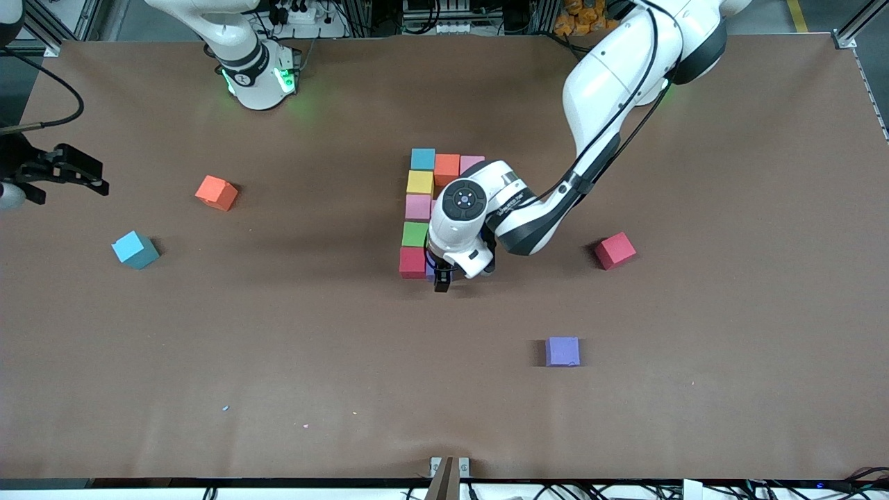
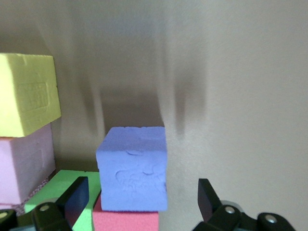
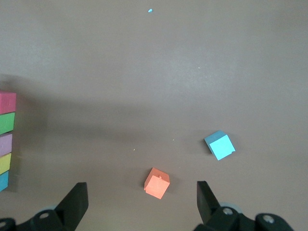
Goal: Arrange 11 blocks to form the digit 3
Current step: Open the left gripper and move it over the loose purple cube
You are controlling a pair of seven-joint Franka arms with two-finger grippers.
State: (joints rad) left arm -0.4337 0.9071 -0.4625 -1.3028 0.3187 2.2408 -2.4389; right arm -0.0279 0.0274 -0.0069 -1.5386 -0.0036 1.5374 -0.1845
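Note:
A column of blocks stands mid-table: blue (image 1: 422, 159), yellow (image 1: 419, 182), pink (image 1: 418, 207), green (image 1: 414, 234) and red (image 1: 412, 262), with orange (image 1: 446, 170) and pink (image 1: 471, 164) beside the blue one. My left gripper (image 1: 442, 278) hangs low over the red end, open. A purple block (image 2: 132, 168) sits between its fingers (image 2: 77, 197) without touching them, next to the red block (image 2: 125, 220). My right gripper (image 1: 97, 179) waits open at the right arm's end of the table, above a loose orange block (image 3: 157, 183).
Loose blocks lie apart on the brown table: orange (image 1: 217, 192) and light blue (image 1: 135, 250) toward the right arm's end, red (image 1: 615, 251) toward the left arm's end, purple (image 1: 562, 351) nearer the front camera. The left arm's forearm (image 1: 528, 215) hovers over the blocks' middle.

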